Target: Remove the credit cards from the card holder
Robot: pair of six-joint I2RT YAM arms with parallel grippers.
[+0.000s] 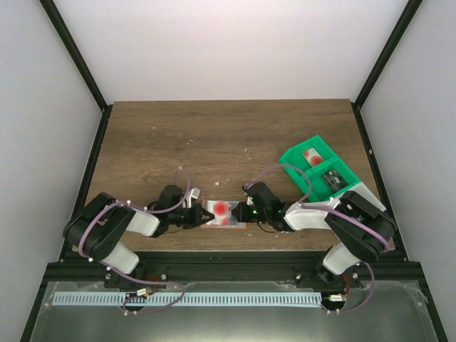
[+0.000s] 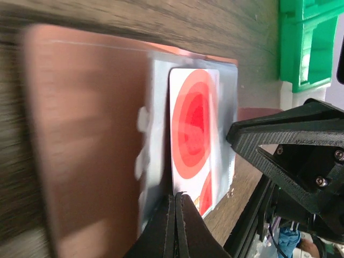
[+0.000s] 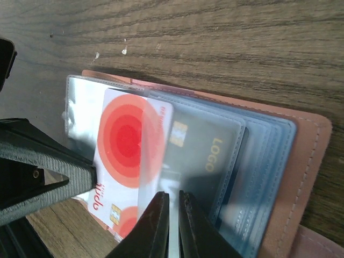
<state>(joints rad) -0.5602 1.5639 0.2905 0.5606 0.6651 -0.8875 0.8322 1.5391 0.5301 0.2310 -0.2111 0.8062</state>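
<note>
1 high view onto table (image 1: 214, 135), 2 close wrist views sharing card holder (image 3: 301, 161)

I'm seeing my left gripper with jaws closed at the edge of the red-and-white plastic card (image 3: 126, 145), which pokes out of the open tan-pink folding card holder (image 3: 309, 161).

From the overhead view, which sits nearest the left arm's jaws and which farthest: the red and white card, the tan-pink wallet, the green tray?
1. The tan-pink folding card holder, at the tips.
2. The red and white plastic card inside it: too close to call against the holder.
3. The green plastic compartment tray, far right.
</note>
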